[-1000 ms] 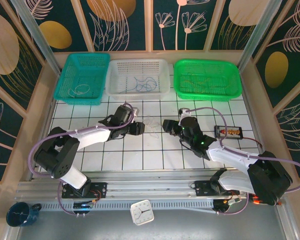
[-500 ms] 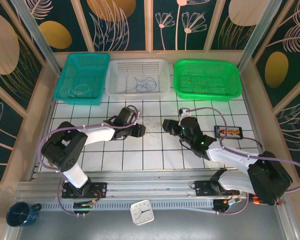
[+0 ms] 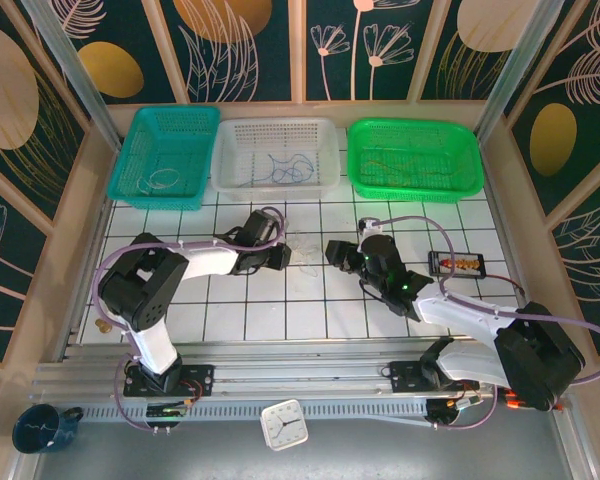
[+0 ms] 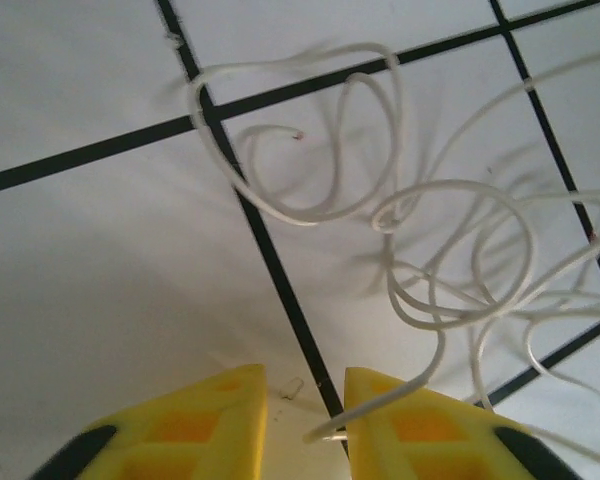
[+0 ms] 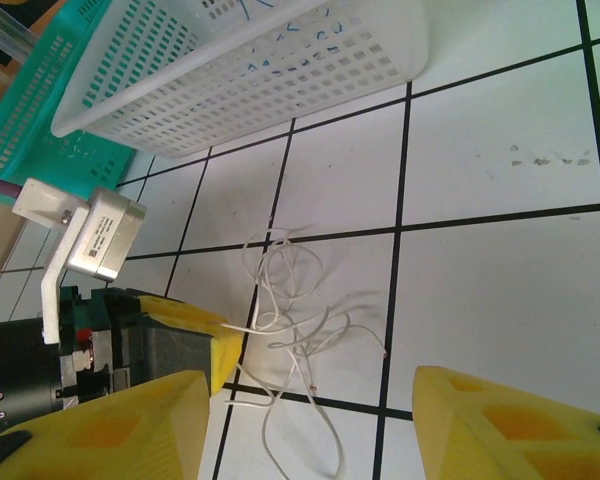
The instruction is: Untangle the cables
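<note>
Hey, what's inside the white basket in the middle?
From above, the white basket holds thin blue wire curled loosely on its floor; I can make out nothing else there. In the right wrist view its perforated wall covers most of the inside.

Whitish cables point(image 4: 458, 184); yellow left hand point(image 4: 302, 392).

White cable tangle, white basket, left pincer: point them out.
white cable tangle point(image 5: 285, 321), right wrist view, middle loops
white basket point(image 5: 260, 90), right wrist view, perforated side wall
left pincer point(image 4: 305, 388), left wrist view, midway between fingertips
</note>
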`<state>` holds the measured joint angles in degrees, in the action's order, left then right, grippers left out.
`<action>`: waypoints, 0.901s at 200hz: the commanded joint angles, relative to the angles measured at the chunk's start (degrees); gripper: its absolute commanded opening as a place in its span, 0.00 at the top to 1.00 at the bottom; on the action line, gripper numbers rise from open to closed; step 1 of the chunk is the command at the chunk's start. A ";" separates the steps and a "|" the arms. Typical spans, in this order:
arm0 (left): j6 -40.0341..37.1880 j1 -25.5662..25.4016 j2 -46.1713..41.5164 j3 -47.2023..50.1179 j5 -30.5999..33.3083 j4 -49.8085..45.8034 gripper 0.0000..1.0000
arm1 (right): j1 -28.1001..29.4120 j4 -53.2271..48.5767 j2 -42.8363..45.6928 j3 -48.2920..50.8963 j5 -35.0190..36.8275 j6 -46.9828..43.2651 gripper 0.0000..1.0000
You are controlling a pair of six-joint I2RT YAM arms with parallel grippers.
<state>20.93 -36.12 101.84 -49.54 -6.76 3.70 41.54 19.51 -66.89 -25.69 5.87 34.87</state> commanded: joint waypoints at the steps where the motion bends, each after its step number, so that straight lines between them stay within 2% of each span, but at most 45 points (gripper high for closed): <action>1: -1.11 -0.36 -0.89 -1.19 0.24 -0.28 0.91 | -0.41 2.08 0.73 -0.16 -1.48 -0.33 0.43; 12: -1.28 -0.38 -2.70 -1.13 0.41 -1.17 1.00 | -0.36 2.41 -0.26 -0.78 -2.28 -0.75 0.43; 45: -1.15 -0.36 -10.68 -2.34 -0.05 -5.95 1.00 | -0.07 3.98 -3.49 -2.95 -4.17 -2.32 0.43; 77: 0.12 -0.43 -16.21 -5.82 -5.53 -9.89 1.00 | 0.10 6.44 -5.50 -4.50 -5.94 -4.51 0.41; 127: 1.66 -0.40 -18.50 -13.78 -11.86 -14.05 1.00 | 0.12 8.70 -5.34 -6.06 -7.27 -9.11 0.38; 180: 8.86 -0.36 -19.99 -16.33 -20.03 -11.34 1.00 | 0.14 13.23 -5.43 -5.52 -6.59 -12.00 0.36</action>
<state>25.04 -36.18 83.90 -63.88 -20.91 -7.77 41.60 28.18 -72.51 -30.11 -1.06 25.45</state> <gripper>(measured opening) 0.043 0.633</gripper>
